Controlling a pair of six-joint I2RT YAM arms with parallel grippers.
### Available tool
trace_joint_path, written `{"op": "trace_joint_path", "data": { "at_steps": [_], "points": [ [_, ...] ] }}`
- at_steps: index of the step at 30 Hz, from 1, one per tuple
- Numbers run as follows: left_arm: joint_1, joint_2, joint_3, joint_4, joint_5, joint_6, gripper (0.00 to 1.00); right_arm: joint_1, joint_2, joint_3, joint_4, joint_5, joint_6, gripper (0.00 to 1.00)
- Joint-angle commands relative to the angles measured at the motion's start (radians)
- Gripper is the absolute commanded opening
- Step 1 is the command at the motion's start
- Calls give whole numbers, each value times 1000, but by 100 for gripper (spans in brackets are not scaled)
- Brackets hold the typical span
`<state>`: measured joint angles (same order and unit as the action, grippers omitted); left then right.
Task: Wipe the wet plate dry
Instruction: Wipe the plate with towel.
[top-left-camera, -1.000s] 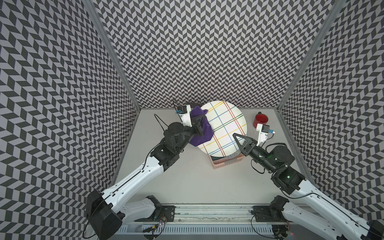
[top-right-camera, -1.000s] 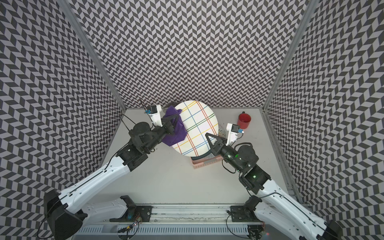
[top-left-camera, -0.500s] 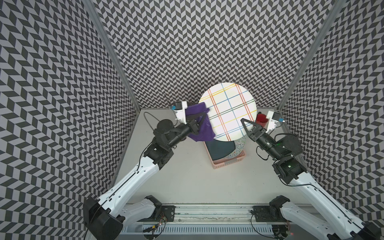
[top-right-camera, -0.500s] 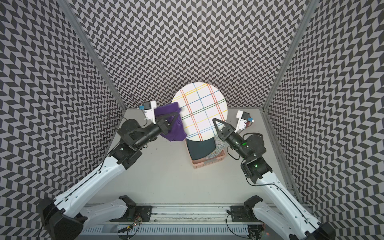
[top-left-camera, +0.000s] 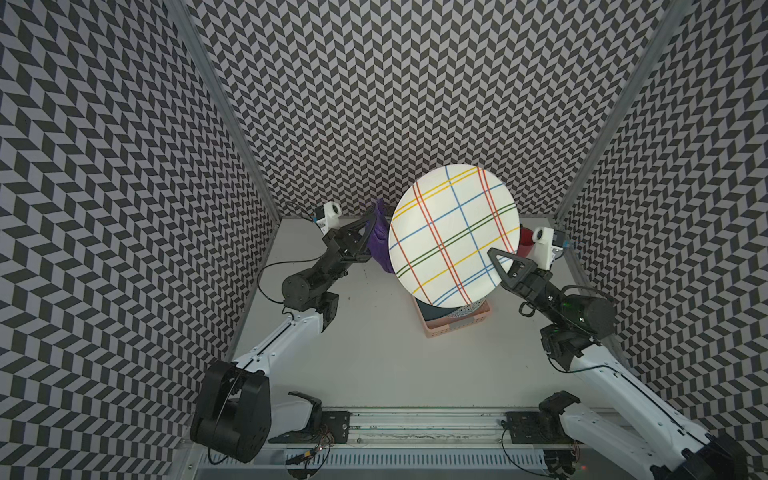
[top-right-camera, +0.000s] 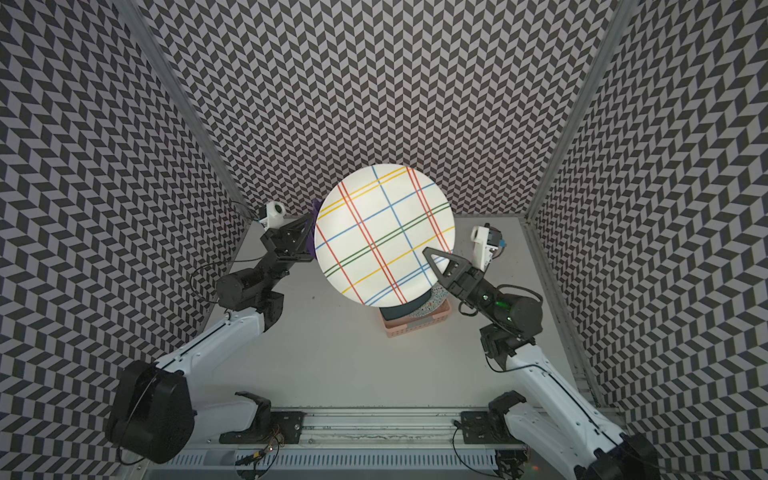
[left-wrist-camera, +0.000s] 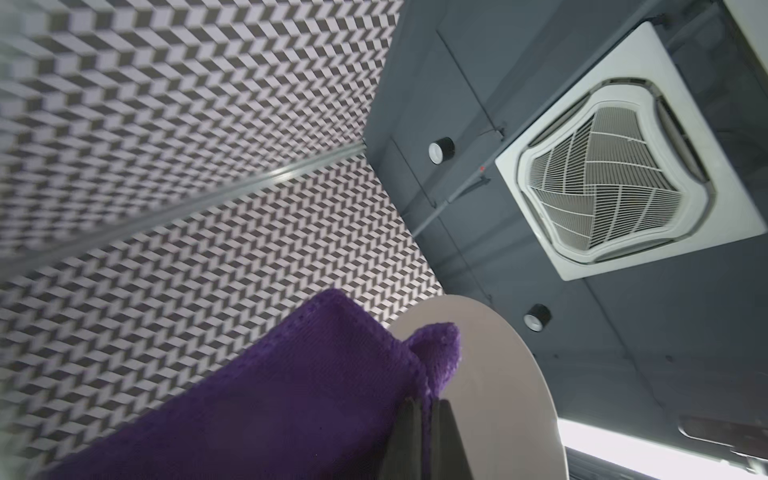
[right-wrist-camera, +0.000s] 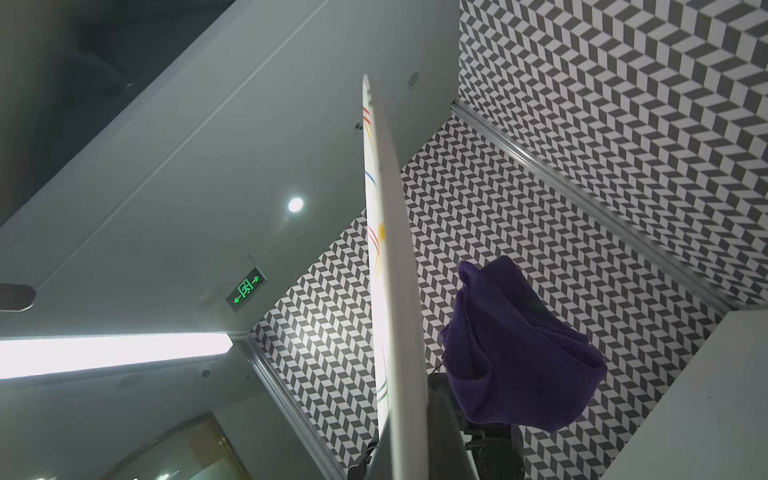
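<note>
The right hand (top-left-camera: 494, 254) is clamped on the rim of the plate (top-left-camera: 453, 235), holding it on edge above a pink basket (top-left-camera: 440, 330). The left hand (left-wrist-camera: 420, 432) is clamped on a bunched, knitted purple cloth (left-wrist-camera: 291, 395) just beside the plate's plain back, with a slim gap between them. Both pickups look done, and the wiping seems well under way. The plate's round, glossy, striped face shows no droplets I can make out.
</note>
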<state>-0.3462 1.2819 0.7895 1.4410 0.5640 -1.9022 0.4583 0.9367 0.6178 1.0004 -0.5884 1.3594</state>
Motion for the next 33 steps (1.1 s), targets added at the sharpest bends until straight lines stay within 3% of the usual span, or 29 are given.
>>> {"op": "trace_joint_path", "data": {
  "at_steps": [1,7,12,17,19,22,26,33],
  "points": [
    [-64,-10,63,252,-53,-143,0,101,40,-8,162,1,17,0],
    [-203,-45,61,222,-171,-90,0,199,147,27,278,45,12,0],
    [-361,-50,-5,228,-221,4,0,152,201,133,304,146,10,0],
    [-319,-75,14,242,-239,22,0,65,175,107,304,124,20,0],
    [-298,-83,69,194,-222,44,0,97,159,94,263,58,-13,0],
    [-300,-40,124,163,-200,44,0,211,135,56,248,110,-83,0],
    [-346,29,100,230,-219,23,0,280,184,118,223,125,-125,0],
    [-465,8,-10,274,-231,101,0,231,262,228,219,212,-103,0]
  ]
}}
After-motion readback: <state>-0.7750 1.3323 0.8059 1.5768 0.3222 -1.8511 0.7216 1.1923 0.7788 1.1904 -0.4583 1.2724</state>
